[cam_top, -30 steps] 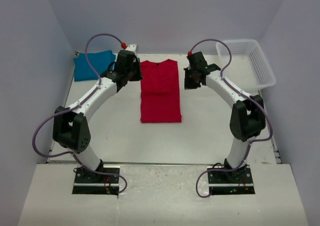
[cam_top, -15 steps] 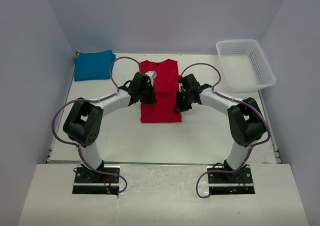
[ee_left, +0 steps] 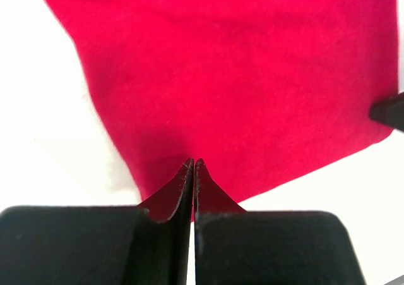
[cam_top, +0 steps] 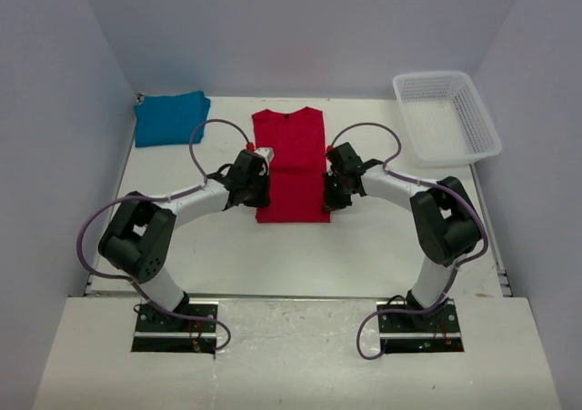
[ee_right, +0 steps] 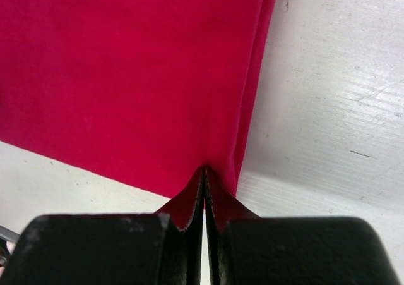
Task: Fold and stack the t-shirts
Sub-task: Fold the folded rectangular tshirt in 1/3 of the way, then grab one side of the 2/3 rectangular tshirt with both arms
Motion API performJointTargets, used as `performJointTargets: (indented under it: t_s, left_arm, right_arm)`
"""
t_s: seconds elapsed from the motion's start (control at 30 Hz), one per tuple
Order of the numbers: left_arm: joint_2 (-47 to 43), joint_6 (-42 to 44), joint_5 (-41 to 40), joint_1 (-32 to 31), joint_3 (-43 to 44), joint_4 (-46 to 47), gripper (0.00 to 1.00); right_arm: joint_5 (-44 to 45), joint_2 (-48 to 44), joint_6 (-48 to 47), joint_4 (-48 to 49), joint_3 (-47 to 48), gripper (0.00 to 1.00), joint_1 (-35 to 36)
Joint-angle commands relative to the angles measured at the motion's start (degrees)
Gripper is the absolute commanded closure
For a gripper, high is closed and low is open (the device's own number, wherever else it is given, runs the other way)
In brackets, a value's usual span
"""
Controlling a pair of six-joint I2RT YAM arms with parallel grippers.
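**Task items.** The red t-shirt (cam_top: 291, 160) lies flat at the middle of the white worktop (cam_top: 382, 237). It is folded into a long, narrow rectangle that runs from near to far. The collar, with a dark neck label, is at the far end, and the straight hem is at the near end. The teal-blue t-shirt (cam_top: 170, 117) lies at the far left corner of the worktop as a folded, compact block, well apart from the red one.

**Left claw.** The left claw (ee_left: 193, 165) is at the near left corner of the red t-shirt. Its two fingers are clenched together with no visible gap. In the left wrist view, red cloth rises in a small tent to the fingertips and is pinched between them. State: grasping the red t-shirt at its near left corner.

**Right claw.** The right claw (ee_right: 204, 171) is at the near right corner of the same shirt. Its fingers are pressed together, and a peak of red cloth is drawn up into the seam between them. In the right wrist view, the folded right edge of the shirt shows as a doubled layer just beside the grip. State: grasping the red t-shirt at its near right corner.

**Arm posture.** In the top view, both arms reach in low from either side, and the two claws face each other across the near end of the shirt.

**Other items.** A white mesh basket (cam_top: 473, 119) stands at the far right of the worktop, apart from both shirts.
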Motion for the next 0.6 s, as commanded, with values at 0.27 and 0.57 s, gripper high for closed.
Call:
performJointTargets:
  t_s: [0.27, 0.57]
  left_arm:
    - [-3.33, -1.73, -2.1, -1.32, -7.29, 0.75, 1.0]
    - [-5.87, -5.24, -2.72, -3.86, -16.17, 2.95, 1.0]
  right_arm:
    - [3.56, 3.41, 4.83, 0.12, -0.75, 1.0, 0.71]
    - [4.62, 2.01, 8.44, 2.31, -6.19, 1.0, 3.35]
